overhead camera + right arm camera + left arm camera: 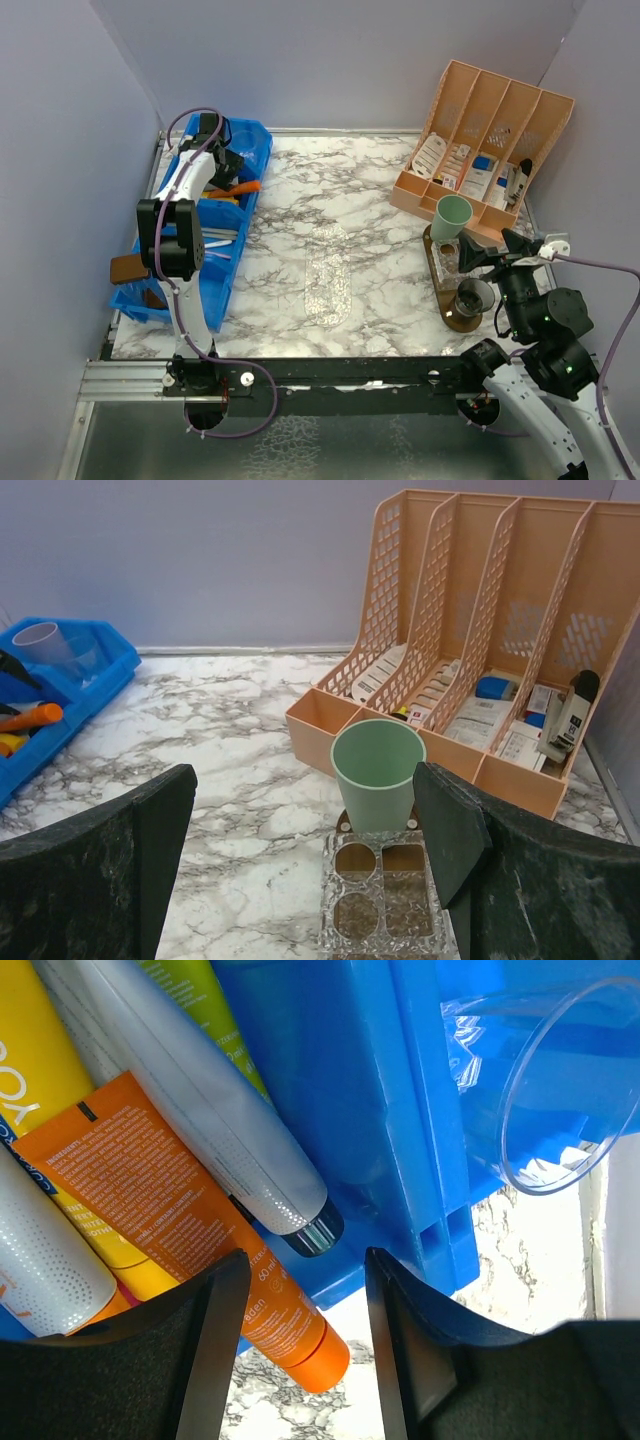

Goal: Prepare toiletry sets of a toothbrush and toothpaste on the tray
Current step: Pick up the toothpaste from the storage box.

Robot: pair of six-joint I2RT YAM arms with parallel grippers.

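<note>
A mint-green cup [378, 770] stands upright at the far end of the tray [443, 285], on the right of the tabletop [330, 200]. A smoky dark cup [474, 297] sits at the tray's near end. The right gripper [305, 780] hangs released just near of them. In the blue bin [380, 1110] at far left, the left gripper [305, 1260] is unclenched and straddles an orange tube [170, 1210]. A clear cup [560, 1090] lies close by.

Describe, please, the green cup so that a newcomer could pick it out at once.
Find the peach slotted organizer at the far right of the marble table. Just in front of it lies a brown tray, and the mint green cup stands upright at its far end. Unlike the smoky dark cup at the near end, it is opaque and pastel.
</note>
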